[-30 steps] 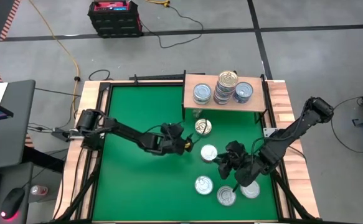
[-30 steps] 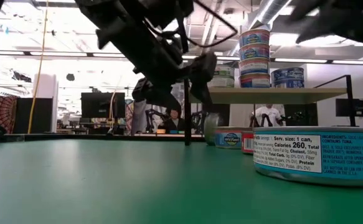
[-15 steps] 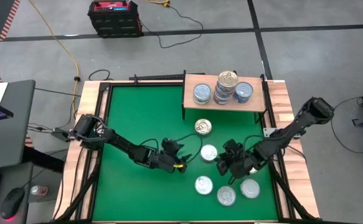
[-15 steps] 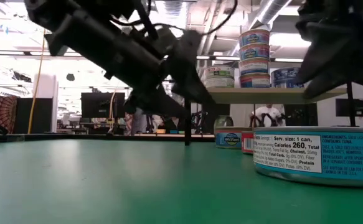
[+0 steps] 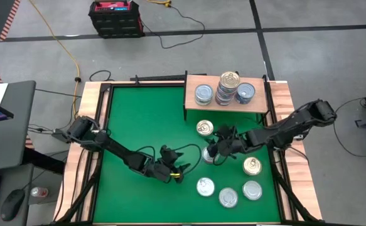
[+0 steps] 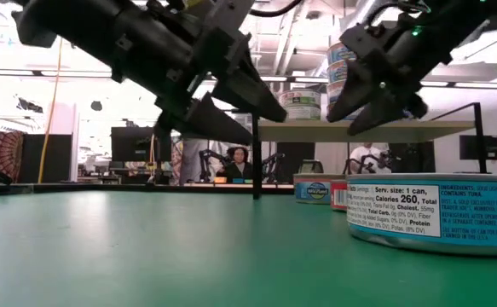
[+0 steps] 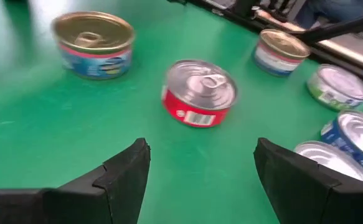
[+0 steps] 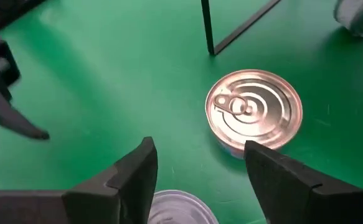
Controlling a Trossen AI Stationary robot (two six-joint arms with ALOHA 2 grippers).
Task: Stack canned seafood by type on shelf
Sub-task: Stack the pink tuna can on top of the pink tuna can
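Both end effectors were open and empty: left end effector (image 5: 177, 172) faced a red-labelled round tin (image 7: 199, 92); right end effector (image 5: 213, 150) hovered over a gold-lidded tin (image 8: 254, 111) on the green tabletop (image 5: 145, 119).

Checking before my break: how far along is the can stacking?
Partly done. The shelf carries a stack of cans with a shorter stack on each side. Both the left claw and the right claw are open and empty. Six cans still sit on the green table, including a gold-lidded one.
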